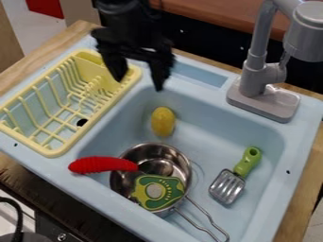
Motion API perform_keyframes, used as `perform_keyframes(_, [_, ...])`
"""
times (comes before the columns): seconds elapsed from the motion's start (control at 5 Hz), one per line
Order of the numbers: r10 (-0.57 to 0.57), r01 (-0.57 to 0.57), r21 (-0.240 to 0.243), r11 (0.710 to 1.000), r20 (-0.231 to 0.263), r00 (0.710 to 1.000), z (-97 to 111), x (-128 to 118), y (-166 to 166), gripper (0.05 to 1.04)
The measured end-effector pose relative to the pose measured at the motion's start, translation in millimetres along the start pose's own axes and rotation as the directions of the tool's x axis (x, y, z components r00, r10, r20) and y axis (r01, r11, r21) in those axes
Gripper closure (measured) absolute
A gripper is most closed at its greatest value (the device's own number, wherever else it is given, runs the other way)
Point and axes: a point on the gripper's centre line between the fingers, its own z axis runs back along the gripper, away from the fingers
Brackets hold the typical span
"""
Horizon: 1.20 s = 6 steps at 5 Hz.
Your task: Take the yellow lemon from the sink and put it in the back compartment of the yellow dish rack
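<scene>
Up top, gripper (139, 84) tips-down, wide open w/ nothing in it, nr dish rack (50, 151) & sink (208, 120).

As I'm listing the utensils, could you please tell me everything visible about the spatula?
The spatula has a green handle with a hole near its end and a silvery, metal-looking head with narrow slots. It lies in the right part of the light-blue sink, handle pointing towards the grey faucet, head towards the view's bottom edge. Only the sink seems to touch it.
</scene>
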Motion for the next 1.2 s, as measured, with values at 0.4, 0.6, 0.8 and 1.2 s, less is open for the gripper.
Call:
perform_keyframes(0.4, [-0.022, 0.022, -0.019, 1.000, 0.010, 1.000, -22, -3, -29, 0.087])
perform_keyframes(0.6, [-0.039, 0.039, 0.015, 0.999, 0.018, 0.999, -29, -8, -25, 0.087])
perform_keyframes(0.8, [-0.047, 0.047, 0.039, 0.998, 0.017, 0.999, -38, -9, -26, 0.087])
perform_keyframes(1.2, [-0.044, 0.044, 0.085, 0.995, -0.004, 0.999, -61, -9, -26, 0.087])
